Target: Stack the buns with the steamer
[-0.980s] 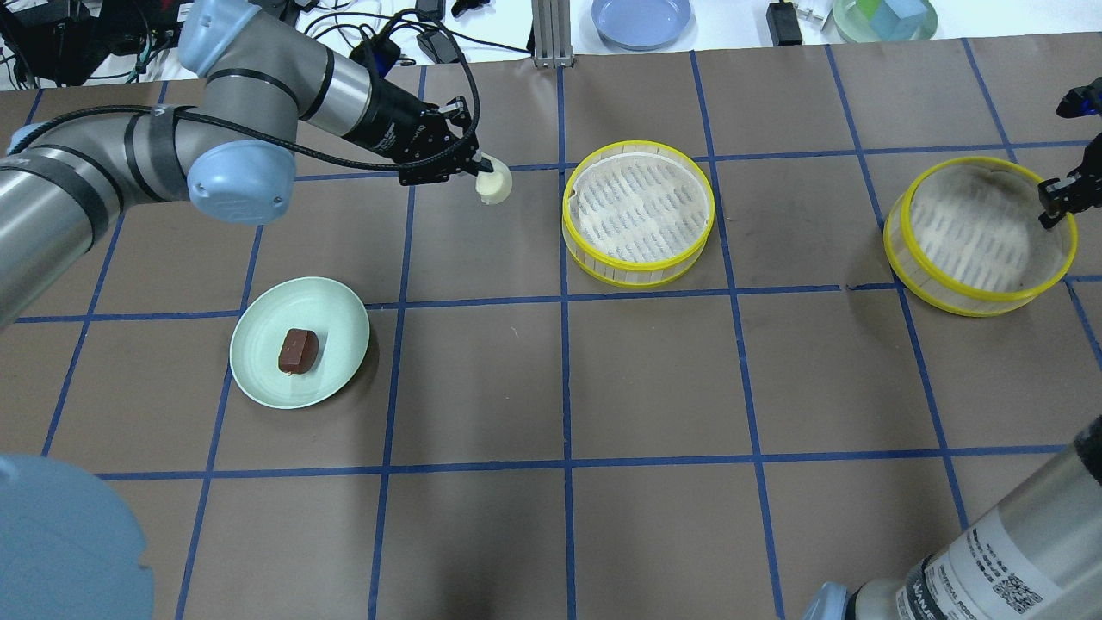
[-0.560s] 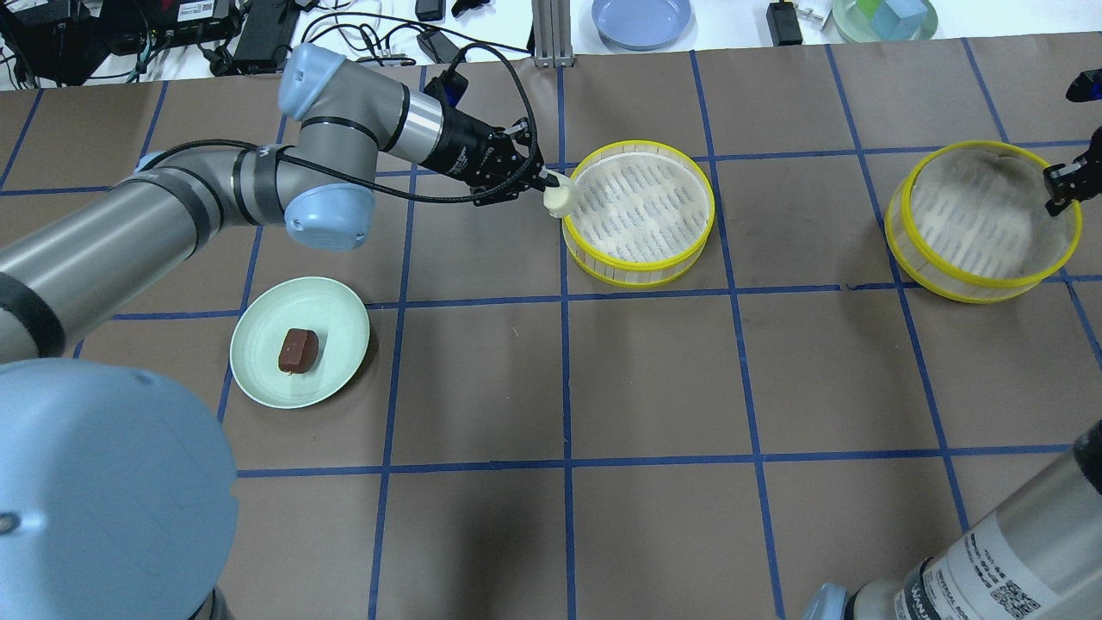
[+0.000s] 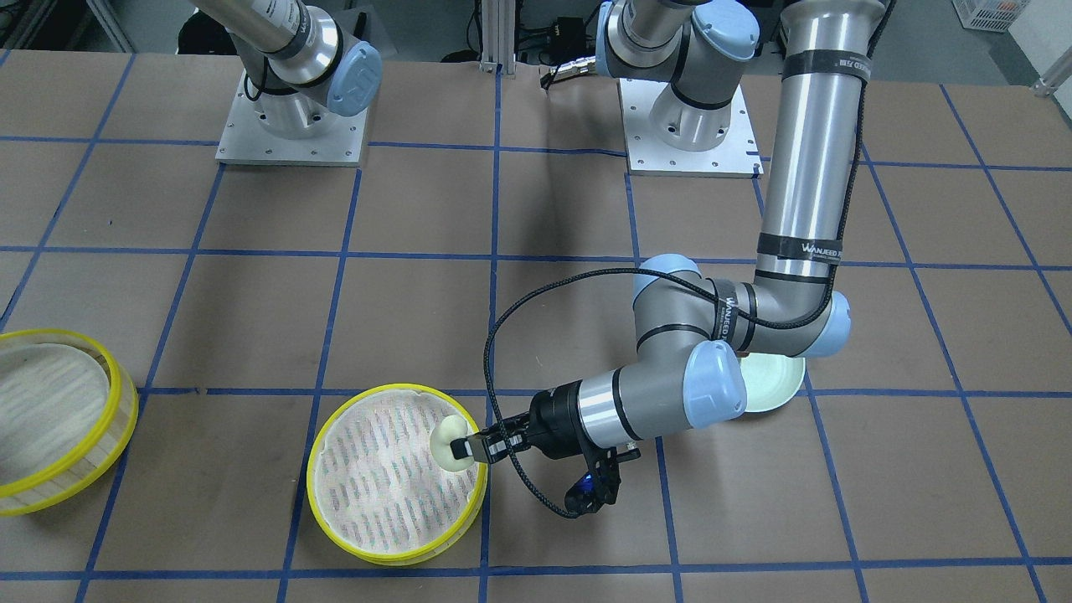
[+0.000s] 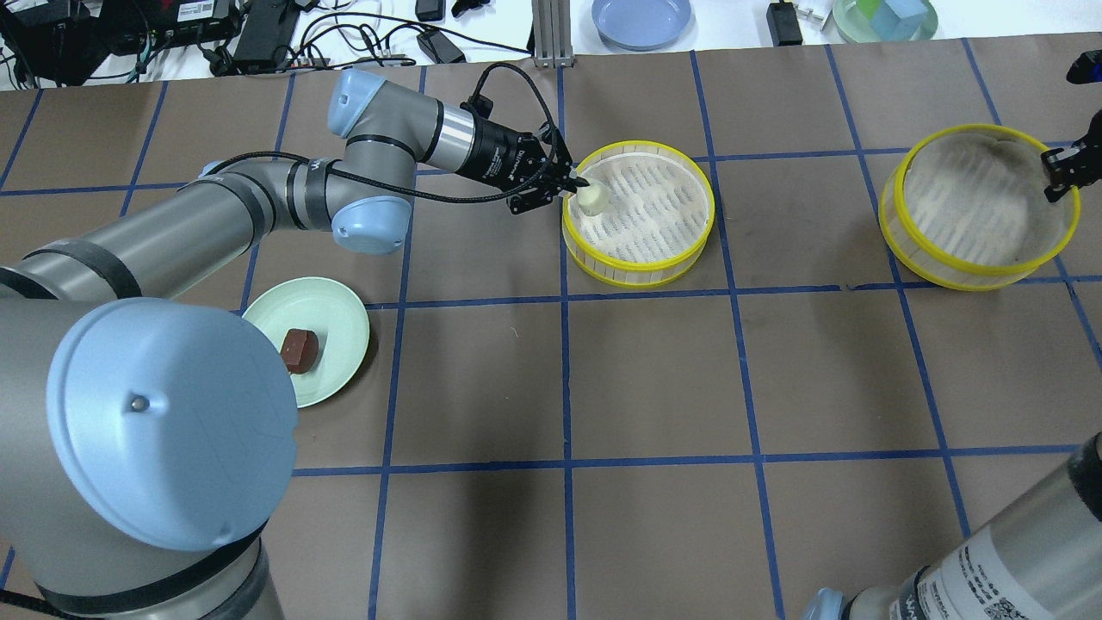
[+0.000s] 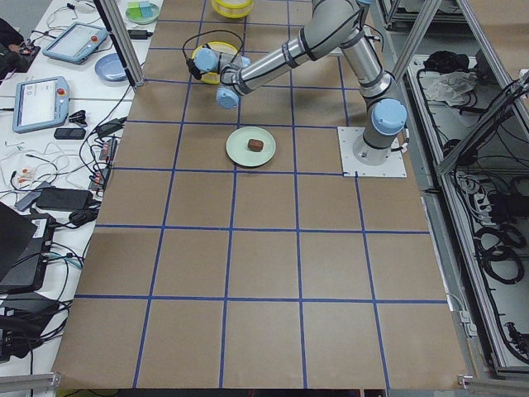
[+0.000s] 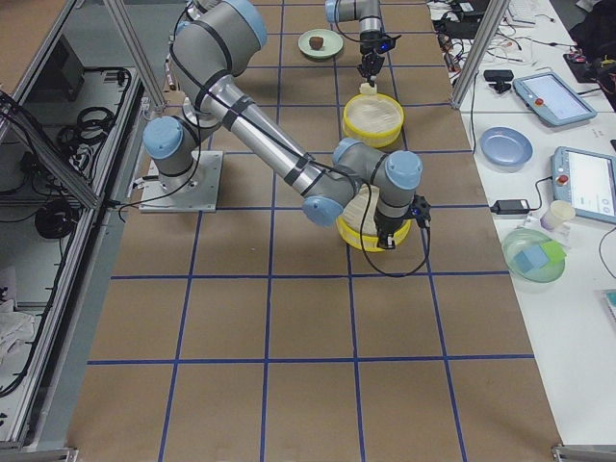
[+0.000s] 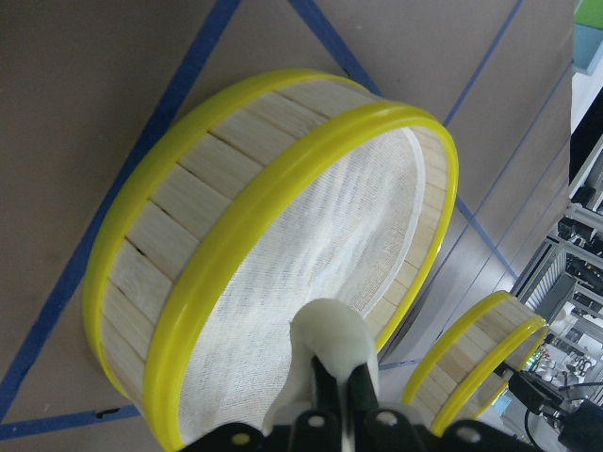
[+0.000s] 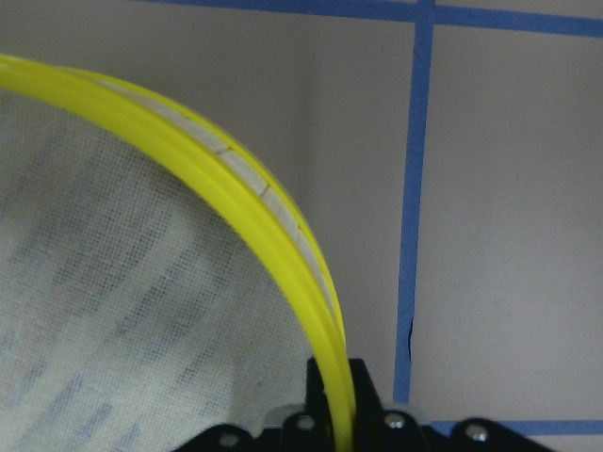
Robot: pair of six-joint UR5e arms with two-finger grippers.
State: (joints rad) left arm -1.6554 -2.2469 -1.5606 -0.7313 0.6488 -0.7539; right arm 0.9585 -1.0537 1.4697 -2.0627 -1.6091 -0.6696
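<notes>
One tray (image 4: 637, 269) is under the cream bun (image 4: 593, 198) your left gripper (image 4: 581, 184) squeezes, and your right gripper (image 4: 1054, 182) pinches the other tray (image 4: 968, 269).

Overhead exterior: high behind the robot, facing forward and down on the brown paper-covered table (image 4: 654, 379); the yellow-rimmed round mesh-bottomed middle tray (image 4: 639, 271) lies above centre.
Exterior front-facing: across from the middle tray, facing the robot, steeply down.
Exterior left: far, at the table's end; middle tray beyond the pale-green round plate (image 5: 238, 149).
Exterior right: far, opposite end; middle tray beyond the matching yellow-rimmed second tray (image 6: 358, 239).
Left wrist: very near, low, across the middle tray past the pale cream rounded bun (image 7: 330, 339).
Right wrist: nearest, down on the second tray's rim.
Shared: all four exterior views hold both trays.
</notes>
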